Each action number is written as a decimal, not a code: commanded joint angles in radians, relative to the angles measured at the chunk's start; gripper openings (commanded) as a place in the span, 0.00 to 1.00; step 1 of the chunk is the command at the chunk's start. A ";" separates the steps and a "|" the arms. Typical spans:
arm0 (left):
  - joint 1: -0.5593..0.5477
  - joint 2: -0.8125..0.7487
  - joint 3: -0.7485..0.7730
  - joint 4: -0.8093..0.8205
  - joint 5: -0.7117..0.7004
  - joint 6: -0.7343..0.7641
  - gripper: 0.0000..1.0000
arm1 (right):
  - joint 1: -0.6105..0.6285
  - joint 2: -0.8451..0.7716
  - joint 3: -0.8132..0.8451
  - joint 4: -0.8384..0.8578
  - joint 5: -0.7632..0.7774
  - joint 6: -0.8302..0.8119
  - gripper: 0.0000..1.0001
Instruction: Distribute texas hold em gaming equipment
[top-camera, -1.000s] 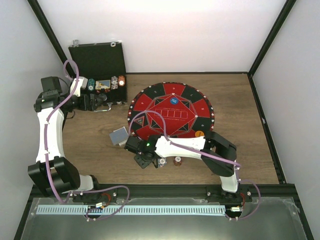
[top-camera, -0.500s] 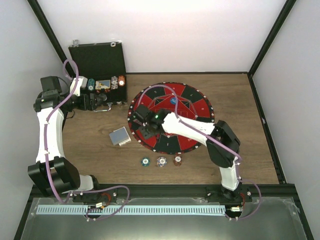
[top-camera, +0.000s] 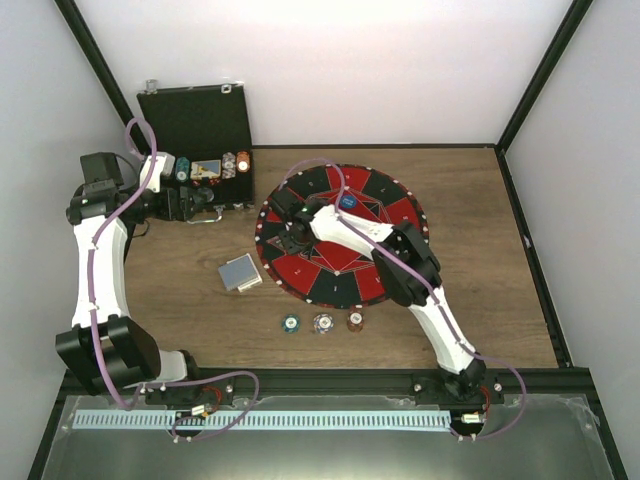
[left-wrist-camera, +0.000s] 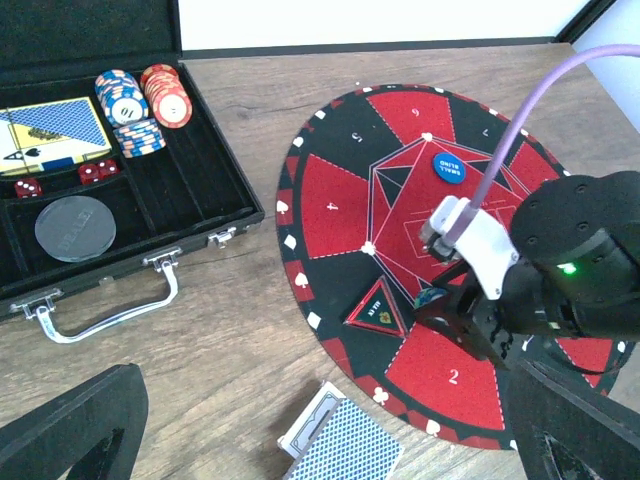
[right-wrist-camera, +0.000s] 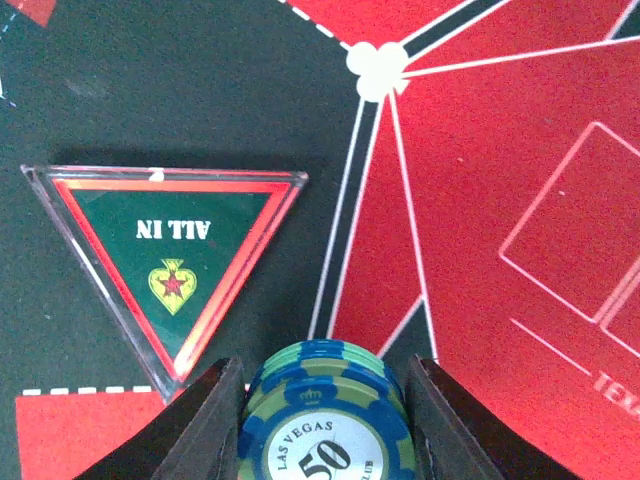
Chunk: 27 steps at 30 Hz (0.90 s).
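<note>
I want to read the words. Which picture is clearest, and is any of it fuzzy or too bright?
Right wrist view: clearest; the ALL IN triangle and the 50 on the chip stack read well, but the fingers beside it are soft. Left wrist view: mat and case sharp, the left fingers dark and fuzzy at the bottom corners. Top external view: the back wall glares white.

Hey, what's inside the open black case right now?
In the left wrist view, the black case holds chip stacks, a card deck, red dice and a dark round disc. Its left end is cut off by the frame, so anything there is unseen.
</note>
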<state>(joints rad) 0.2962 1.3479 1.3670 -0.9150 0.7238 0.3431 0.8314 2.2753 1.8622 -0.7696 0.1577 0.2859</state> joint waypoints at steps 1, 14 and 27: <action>0.005 -0.025 0.023 -0.010 0.027 0.010 1.00 | 0.000 0.045 0.081 -0.007 -0.025 -0.030 0.05; 0.005 -0.016 0.020 -0.005 0.013 0.014 1.00 | 0.000 0.113 0.164 -0.022 -0.062 -0.044 0.13; 0.006 -0.012 0.019 -0.013 0.009 0.025 1.00 | 0.019 -0.080 0.109 -0.072 -0.001 -0.019 0.70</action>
<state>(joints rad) 0.2962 1.3407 1.3670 -0.9150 0.7261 0.3477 0.8337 2.3543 1.9823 -0.8219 0.1352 0.2470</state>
